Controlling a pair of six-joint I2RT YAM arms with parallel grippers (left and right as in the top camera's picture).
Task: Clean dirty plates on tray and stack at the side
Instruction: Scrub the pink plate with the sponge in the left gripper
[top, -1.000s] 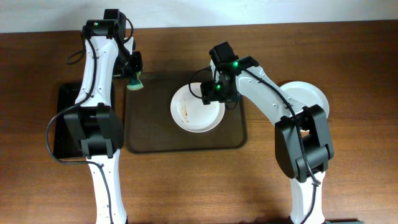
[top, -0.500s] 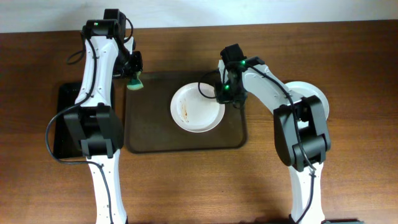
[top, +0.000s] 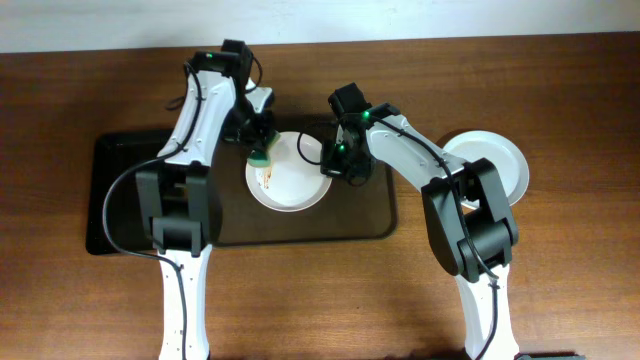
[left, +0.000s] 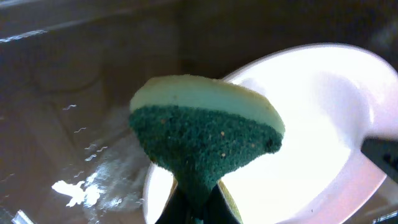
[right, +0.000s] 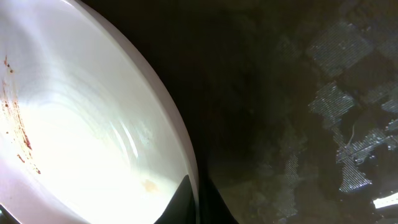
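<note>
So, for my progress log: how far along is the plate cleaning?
Done: a round white plate sits on the table beside the large brown tray; whether it is a stack is unclear. In hand: the right gripper pinches the rim of the smeared white plate on the tray, and the left gripper holds a green-and-yellow sponge at its edge. Left: its brown streaks are unwiped, then stacking.

the left gripper (top: 257, 138) with its sponge (top: 261, 154) is now over the upper left rim of the plate (top: 290, 188), no longer at the upper left corner of the tray (top: 372, 218). the plate lies further left, and the right gripper (top: 336, 166), pinching its right rim, has moved left with it.
</note>
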